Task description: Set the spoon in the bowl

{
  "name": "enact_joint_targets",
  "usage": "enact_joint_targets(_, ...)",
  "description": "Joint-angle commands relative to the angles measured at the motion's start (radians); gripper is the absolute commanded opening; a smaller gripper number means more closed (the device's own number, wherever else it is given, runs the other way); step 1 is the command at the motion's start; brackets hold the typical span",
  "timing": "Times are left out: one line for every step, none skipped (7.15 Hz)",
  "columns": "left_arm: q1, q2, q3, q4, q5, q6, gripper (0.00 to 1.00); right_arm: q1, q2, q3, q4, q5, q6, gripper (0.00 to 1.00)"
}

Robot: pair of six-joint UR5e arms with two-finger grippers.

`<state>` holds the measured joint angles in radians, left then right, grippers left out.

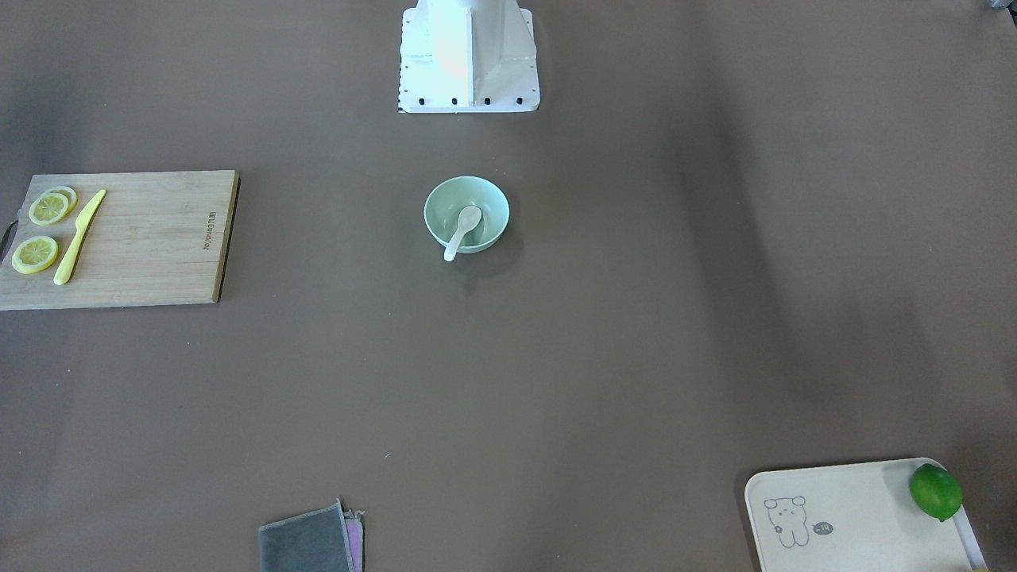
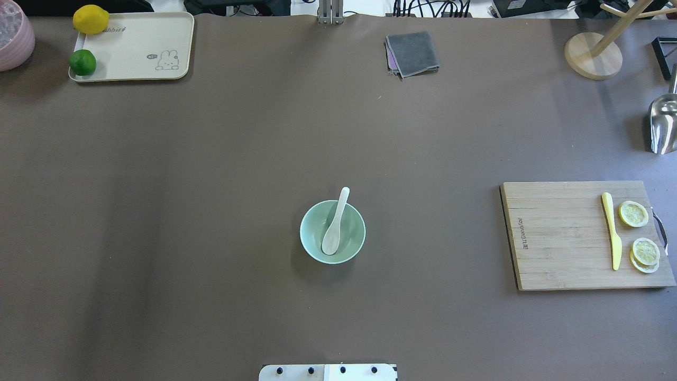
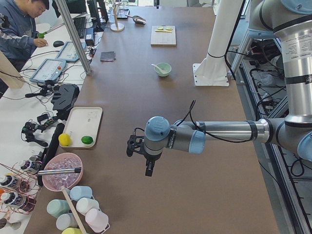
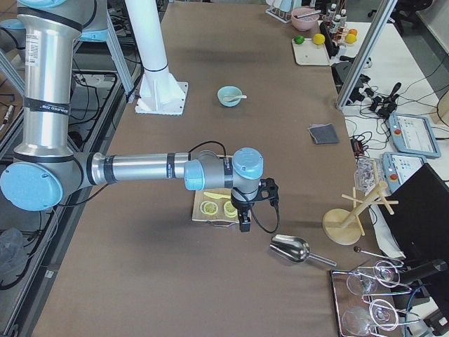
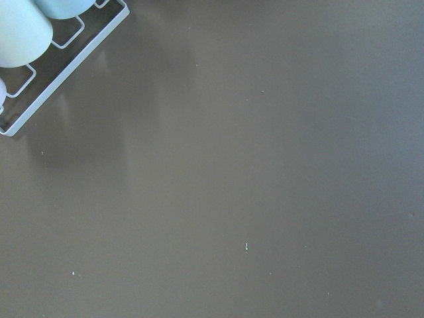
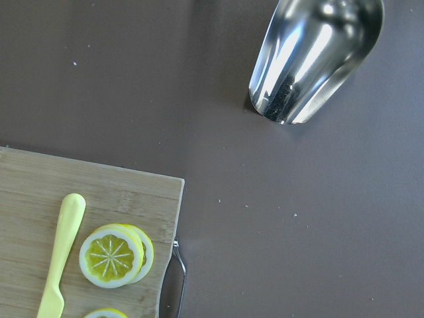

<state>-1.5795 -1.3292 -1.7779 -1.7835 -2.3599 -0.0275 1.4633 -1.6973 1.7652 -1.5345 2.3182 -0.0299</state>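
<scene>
The white spoon [image 2: 335, 224] lies in the pale mint-green bowl [image 2: 355, 233] at the table's middle. Its scoop rests inside and its handle leans over the rim. Both also show in the front view, spoon [image 1: 462, 233] and bowl [image 1: 490, 208]. My left gripper [image 3: 148, 167] shows only in the exterior left view, far from the bowl, near the table's left end. My right gripper [image 4: 243, 223] shows mainly in the exterior right view, above the cutting board's end. I cannot tell whether either is open or shut. Neither holds anything that I can see.
A wooden cutting board [image 2: 560, 238] holds a yellow knife [image 2: 611, 228] and lemon slices [image 2: 633, 214]. A cream tray [image 2: 137, 42] carries a lime [image 2: 82, 62] and a lemon [image 2: 90, 19]. A grey cloth [image 2: 412, 53], a metal scoop [image 6: 311, 56] and a wooden stand [image 2: 592, 55] lie at the far side.
</scene>
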Motion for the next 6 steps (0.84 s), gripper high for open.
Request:
enact_joint_targets(0.001,0.001,-0.006,-0.007,-0.007,0.000,0.98,0.000,-0.002,0.002,-0.001,0.035,-0.001,1.00)
enact_joint_targets(-0.002,0.004,-0.020,-0.010,-0.009,0.003,0.98,0.000,-0.002,-0.016,-0.001,0.039,0.001,1.00)
enact_joint_targets(-0.001,0.002,-0.018,-0.010,-0.009,0.001,0.98,0.000,0.001,-0.026,0.001,0.043,-0.004,1.00)
enact_joint_targets(-0.001,-0.007,-0.011,-0.011,-0.009,-0.003,0.98,0.000,0.002,-0.026,0.001,0.041,-0.004,1.00)
enact_joint_targets(-0.011,0.004,-0.029,-0.017,-0.010,0.003,0.98,0.000,0.001,-0.038,0.001,0.040,-0.008,1.00)
enact_joint_targets(-0.017,0.005,-0.034,-0.039,-0.009,0.003,0.98,0.000,-0.001,-0.038,0.001,0.035,-0.008,1.00)
